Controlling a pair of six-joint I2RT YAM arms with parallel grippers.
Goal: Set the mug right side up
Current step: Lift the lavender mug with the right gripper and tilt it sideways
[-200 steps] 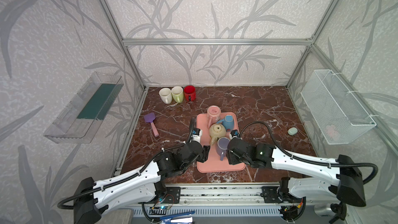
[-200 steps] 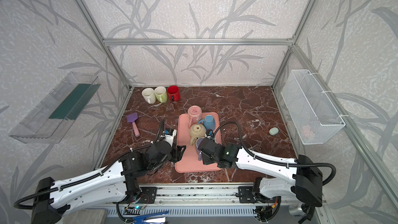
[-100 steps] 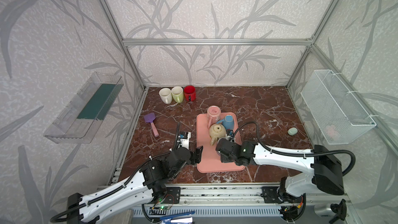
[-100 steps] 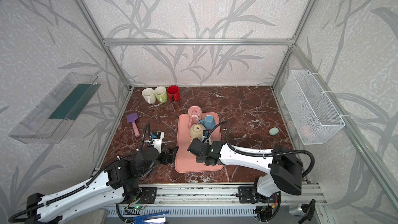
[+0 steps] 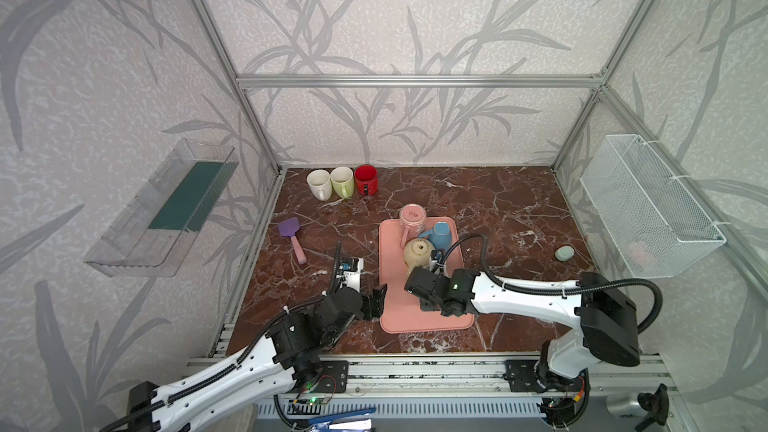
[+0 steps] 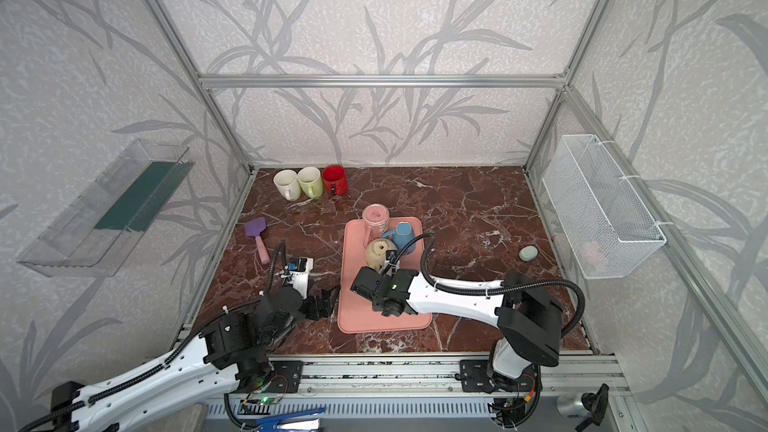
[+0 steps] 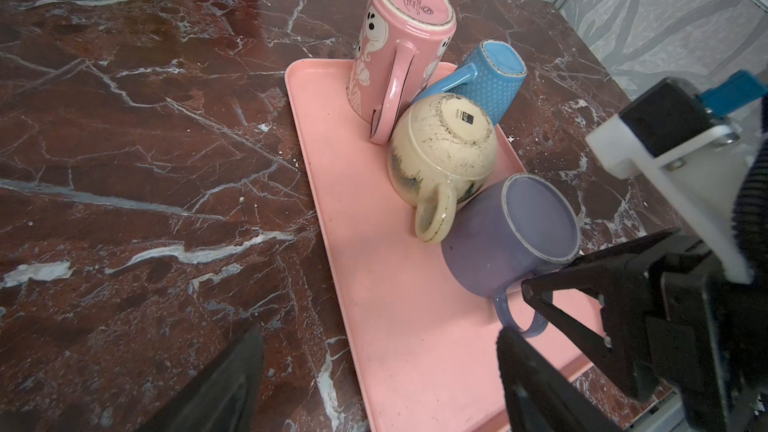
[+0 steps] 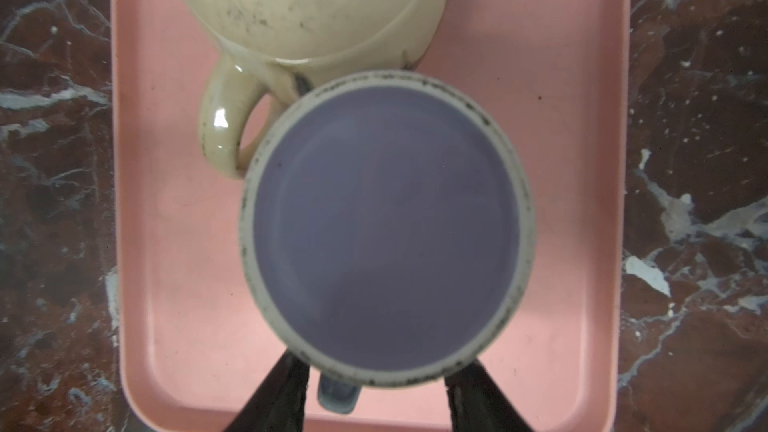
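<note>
A purple mug (image 7: pixel 507 238) stands upside down on the front half of a pink tray (image 7: pixel 374 243), base up (image 8: pixel 386 218). In both top views my right arm hides it. My right gripper (image 8: pixel 378 388) reaches down over it, open. Its fingers (image 8: pixel 286 380) stand either side of the mug's handle (image 8: pixel 337 398) with gaps showing, and their tips are hidden under the base rim. My left gripper (image 7: pixel 382 388) is open and empty, low by the tray's left edge (image 5: pixel 376 301).
Upside-down cream (image 5: pixel 417 253), blue (image 5: pixel 440 234) and pink (image 5: pixel 412 218) mugs crowd the tray behind the purple one. White (image 5: pixel 318 184), green (image 5: pixel 342 181) and red (image 5: pixel 365 178) mugs stand upright at the back left. A purple spatula (image 5: pixel 291 234) lies left.
My right gripper has moved left over the purple mug and its jaws have narrowed round the handle. My left arm has drawn back toward the front left and its jaws have widened.
</note>
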